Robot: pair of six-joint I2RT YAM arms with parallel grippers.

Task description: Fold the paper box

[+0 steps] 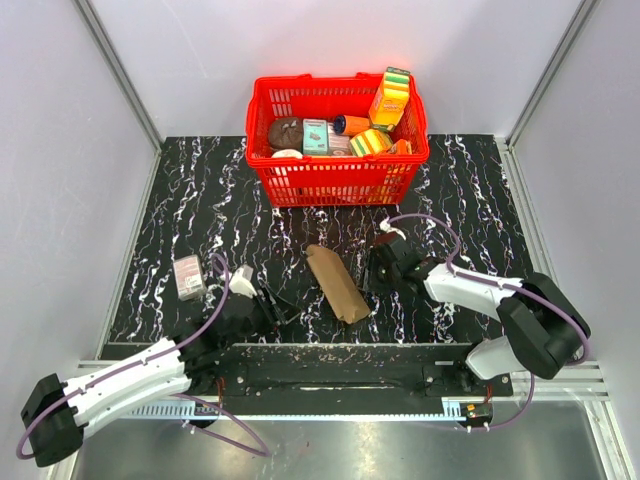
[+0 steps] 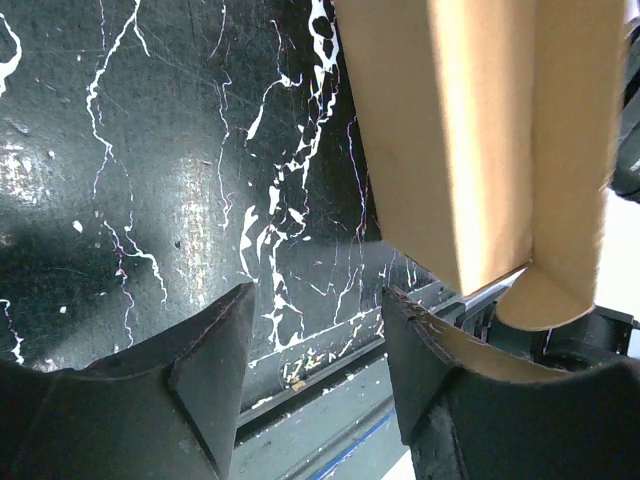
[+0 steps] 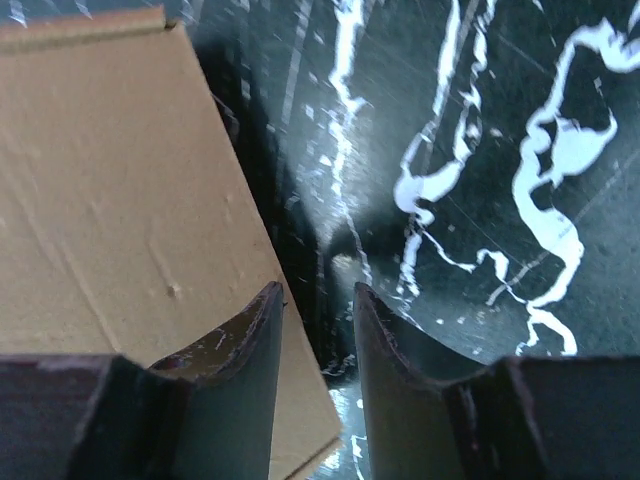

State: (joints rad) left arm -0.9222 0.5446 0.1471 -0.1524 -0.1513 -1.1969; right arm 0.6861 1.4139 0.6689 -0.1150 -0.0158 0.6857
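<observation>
Well, the paper box (image 1: 338,285) lies on the black marbled table (image 1: 190,190) near its front edge, between the two arms and in front of the red basket (image 1: 330,182). The left gripper (image 1: 276,308) sits just beside it on the left, fingers apart and empty. The right gripper (image 1: 377,268) is close at the box's right edge, fingers parted narrowly with nothing between them.

We find the paper box (image 1: 337,285) mid-frame on the table (image 1: 200,190), between the left gripper (image 1: 272,304) and the right gripper (image 1: 382,266). The basket (image 1: 335,185) stands above it, and a packet (image 1: 188,277) lies at lower left.
</observation>
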